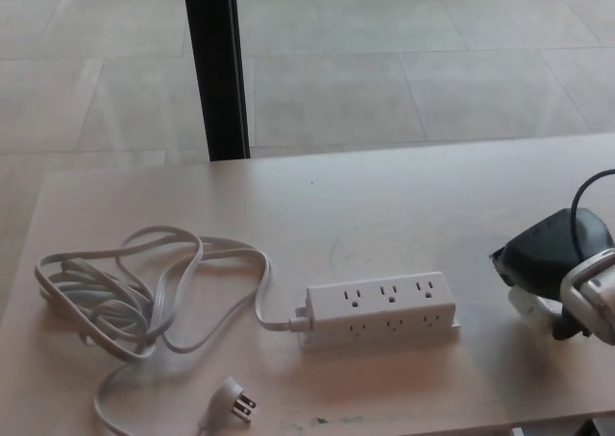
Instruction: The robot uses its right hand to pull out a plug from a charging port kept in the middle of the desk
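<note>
Head view
Desk (404,201): pale wood top filling the lower part of the picture, tiled floor showing beyond its far edge.
Power strip (381,307): white, lying flat near the middle of the desk, long side running left to right. Two rows of sockets are showing, one on the top face and one on the front face, none with anything in it.
Cord (144,292): white, leaving the strip's left end and lying in loose tangled loops over the desk's left part.
Cord plug (233,399): the cord's own pronged end, lying loose near the front edge, left of the strip and apart from it.
Right hand (550,263): black, resting low at the desk's right side, well to the right of the strip, with the white wrist casing cutting in at the picture edge. Fingers are curling down around the plug, pinching it.
Plug (531,308): a white block, peeking out beneath the hand, clear of the strip and down at desk level; whether it is touching the wood, cannot tell.
Black post (217,66): standing upright behind the desk's far edge, left of centre.
Left hand: not showing anywhere.
</note>
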Robot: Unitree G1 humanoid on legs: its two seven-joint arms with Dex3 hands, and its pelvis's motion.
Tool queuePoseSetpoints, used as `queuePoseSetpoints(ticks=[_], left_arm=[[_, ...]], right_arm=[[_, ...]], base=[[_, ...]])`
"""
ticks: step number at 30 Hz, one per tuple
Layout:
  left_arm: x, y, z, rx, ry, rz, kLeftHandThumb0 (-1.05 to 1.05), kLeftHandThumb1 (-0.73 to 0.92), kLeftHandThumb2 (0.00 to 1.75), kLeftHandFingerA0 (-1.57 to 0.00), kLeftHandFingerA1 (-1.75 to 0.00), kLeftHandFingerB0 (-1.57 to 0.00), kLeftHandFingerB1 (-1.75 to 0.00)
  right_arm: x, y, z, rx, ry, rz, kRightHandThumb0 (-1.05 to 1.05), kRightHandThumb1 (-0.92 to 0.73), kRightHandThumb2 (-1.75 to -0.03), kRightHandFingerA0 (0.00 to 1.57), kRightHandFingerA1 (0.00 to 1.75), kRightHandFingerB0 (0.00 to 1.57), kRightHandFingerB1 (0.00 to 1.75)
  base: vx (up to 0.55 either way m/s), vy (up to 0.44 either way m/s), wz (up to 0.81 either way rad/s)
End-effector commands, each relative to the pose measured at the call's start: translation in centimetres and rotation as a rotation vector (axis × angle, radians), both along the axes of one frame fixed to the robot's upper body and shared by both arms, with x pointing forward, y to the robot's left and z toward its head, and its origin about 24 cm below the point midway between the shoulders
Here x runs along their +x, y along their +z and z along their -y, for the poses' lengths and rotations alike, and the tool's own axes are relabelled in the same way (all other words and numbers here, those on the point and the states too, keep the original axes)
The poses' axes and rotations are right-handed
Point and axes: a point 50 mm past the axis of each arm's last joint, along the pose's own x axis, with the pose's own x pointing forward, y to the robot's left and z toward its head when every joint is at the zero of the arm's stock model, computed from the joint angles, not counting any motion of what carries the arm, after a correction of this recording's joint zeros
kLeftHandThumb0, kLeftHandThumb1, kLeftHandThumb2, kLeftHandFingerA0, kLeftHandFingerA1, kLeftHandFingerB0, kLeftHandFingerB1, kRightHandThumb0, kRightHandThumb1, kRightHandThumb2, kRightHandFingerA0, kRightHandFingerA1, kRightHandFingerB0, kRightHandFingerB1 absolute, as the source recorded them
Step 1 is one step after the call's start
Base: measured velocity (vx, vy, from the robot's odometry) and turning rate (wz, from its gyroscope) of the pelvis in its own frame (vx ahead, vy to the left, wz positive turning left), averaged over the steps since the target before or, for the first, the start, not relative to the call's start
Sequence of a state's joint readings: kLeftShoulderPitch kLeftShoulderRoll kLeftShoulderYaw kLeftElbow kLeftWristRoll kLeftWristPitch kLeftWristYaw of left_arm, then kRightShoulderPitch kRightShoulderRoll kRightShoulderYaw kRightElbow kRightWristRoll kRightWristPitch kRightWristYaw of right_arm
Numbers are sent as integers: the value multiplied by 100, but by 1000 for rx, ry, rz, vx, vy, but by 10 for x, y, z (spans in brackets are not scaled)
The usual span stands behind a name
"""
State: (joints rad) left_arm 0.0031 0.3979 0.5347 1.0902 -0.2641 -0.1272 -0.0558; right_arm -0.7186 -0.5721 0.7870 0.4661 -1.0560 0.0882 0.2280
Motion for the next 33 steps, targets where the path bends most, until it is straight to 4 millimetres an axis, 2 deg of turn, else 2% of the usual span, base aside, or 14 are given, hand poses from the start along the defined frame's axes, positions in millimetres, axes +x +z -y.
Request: queuePoseSetpoints(ticks=[1,3,4,7,8,9,13,15,16,17,20,23,30,33], left_arm=[[0,6,-7,15,19,18,-69,84,66,-77,-46,-59,-38],[-1,6,-7,5,18,22,-70,84,66,-78,-46,-58,-38],[-2,5,-6,3,16,22,-70,84,66,-78,-46,-56,-38],[-3,4,-6,-3,29,20,-71,82,66,-79,-47,-58,-38],[-4,4,-6,-2,30,20,-71,83,66,-80,-48,-59,-38],[-4,3,-6,0,30,18,-71,83,67,-80,-48,-58,-38],[-5,3,-5,6,17,15,-70,84,66,-76,-47,-56,-38],[-5,3,-5,7,13,12,-69,84,66,-76,-47,-56,-38],[-5,3,-5,8,12,11,-69,84,66,-76,-46,-57,-38],[-5,3,-5,7,14,11,-69,84,66,-77,-47,-57,-38],[-6,4,-6,11,18,9,-70,84,66,-78,-47,-57,-38],[-7,5,-7,5,21,17,-69,84,66,-74,-46,-57,-38],[-11,9,-13,21,28,10,-69,85,66,-74,-46,-56,-37],[-13,10,-16,22,31,15,-69,84,66,-75,-47,-56,-38]], right_arm=[[-1,-4,4,-78,16,14,-43,-65,-59,77,158,58,60],[0,1,8,-37,-51,-2,-41,-57,-62,81,151,27,47],[1,3,9,-26,-74,-15,-50,-35,-86,94,119,3,48],[3,10,13,103,-180,-79,-82,-53,-58,75,150,0,23],[4,12,15,139,-198,-90,-87,-43,-84,88,135,0,14],[5,14,17,187,-215,-94,-86,-55,-58,76,140,0,19],[9,27,27,409,-314,-114,-93,-58,-60,75,146,0,13],[11,35,32,568,-404,-125,-86,-45,-90,61,107,0,2],[11,39,36,633,-432,-130,-92,-58,-60,38,89,0,9],[11,44,39,686,-437,-134,-84,-43,-88,49,85,0,6],[9,54,50,824,-448,-131,-81,-43,-90,75,104,1,12],[-3,74,85,1014,-512,-80,-82,-46,-81,97,143,11,39],[-74,116,190,1226,-673,305,-69,-69,-64,97,142,26,34],[-113,122,236,1234,-737,541,-74,-74,-62,112,111,38,39]], base=[[0,0,0],[0,0,0],[0,0,0],[0,0,0],[0,0,0],[0,0,0],[0,0,0],[0,0,0],[0,0,0],[0,0,0],[0,0,0],[0,0,0],[0,0,0],[0,0,0]])
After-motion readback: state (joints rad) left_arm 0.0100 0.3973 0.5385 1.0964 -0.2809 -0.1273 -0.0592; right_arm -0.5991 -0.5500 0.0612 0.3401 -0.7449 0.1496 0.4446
